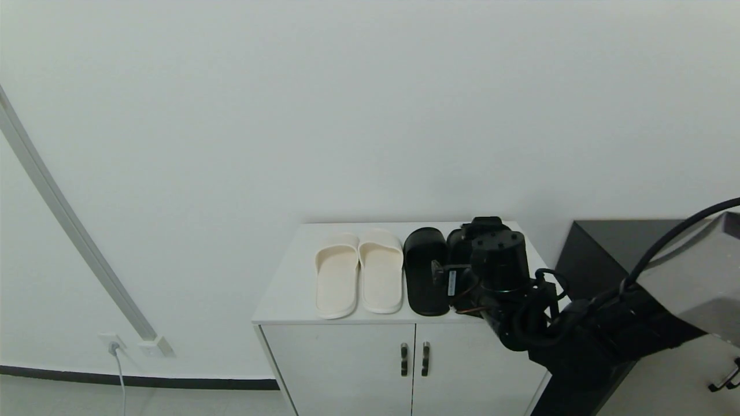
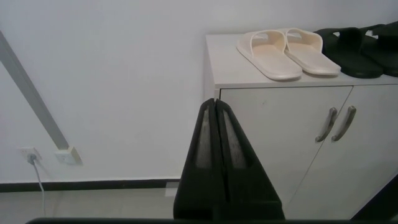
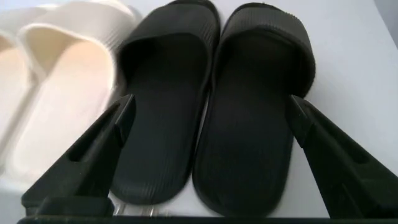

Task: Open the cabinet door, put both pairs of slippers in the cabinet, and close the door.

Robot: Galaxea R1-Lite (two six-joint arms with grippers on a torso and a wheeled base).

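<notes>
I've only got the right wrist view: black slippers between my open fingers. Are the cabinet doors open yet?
Observer: No. Both cabinet doors are shut, their handles side by side at the middle seam.
Operator: Where's the left gripper?
Observer: The left gripper is shut and empty, in front of the cabinet toward its left side, touching nothing.
Operator: Anything low down on that side?
Observer: A wall socket with a cable plugged in, low on the wall left of the cabinet.

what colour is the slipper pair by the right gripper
Black. The ribbed black slide slippers show best in the right wrist view.
</notes>
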